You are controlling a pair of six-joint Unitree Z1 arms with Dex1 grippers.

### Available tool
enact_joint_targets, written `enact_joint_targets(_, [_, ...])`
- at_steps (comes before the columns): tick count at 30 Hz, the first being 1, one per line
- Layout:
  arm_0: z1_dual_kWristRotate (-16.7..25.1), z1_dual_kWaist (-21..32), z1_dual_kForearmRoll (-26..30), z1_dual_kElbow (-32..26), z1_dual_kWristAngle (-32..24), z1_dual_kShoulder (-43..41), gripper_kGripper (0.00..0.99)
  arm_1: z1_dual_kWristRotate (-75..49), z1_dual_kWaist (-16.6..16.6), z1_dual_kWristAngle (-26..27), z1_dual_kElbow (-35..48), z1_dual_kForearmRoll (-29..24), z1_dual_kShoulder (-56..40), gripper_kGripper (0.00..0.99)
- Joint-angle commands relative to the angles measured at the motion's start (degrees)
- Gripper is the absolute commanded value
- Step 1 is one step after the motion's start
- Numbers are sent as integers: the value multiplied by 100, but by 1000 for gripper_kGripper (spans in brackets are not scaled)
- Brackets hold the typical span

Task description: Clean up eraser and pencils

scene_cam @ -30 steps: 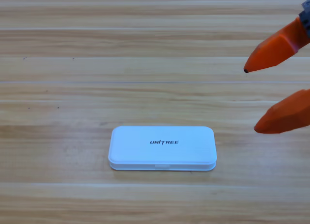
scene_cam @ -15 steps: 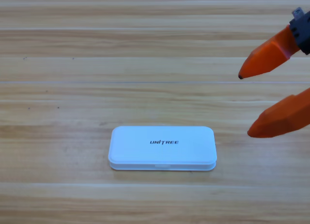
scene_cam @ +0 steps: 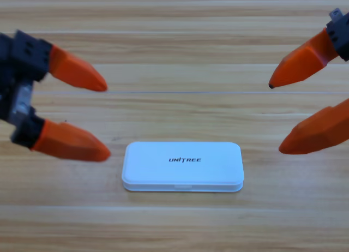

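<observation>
White case [scene_cam: 182,167] closed, lying mid-desk toward front edge; eraser, pencils not visible, presumably inside; left gripper [scene_cam: 106,121] and right gripper [scene_cam: 275,118] flank case, jaws wide apart, holding nothing; task looks just begun.

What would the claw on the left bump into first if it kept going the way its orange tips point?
The left claw, jaws apart, points rightward across the wooden table. Its line passes just above the closed white Unitree case, so it would probably meet the table top, though height is unclear.
</observation>
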Motion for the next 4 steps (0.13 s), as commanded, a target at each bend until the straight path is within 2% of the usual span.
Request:
enact_joint_targets(1, [-312, -947, -262, -20, 350, 277, 990, 66, -42, 84, 178, -253, 198, 976])
enact_joint_targets(4, [-382, -1017, -279, -20, 429, 286, 990, 66, -42, 84, 178, -253, 198, 976])
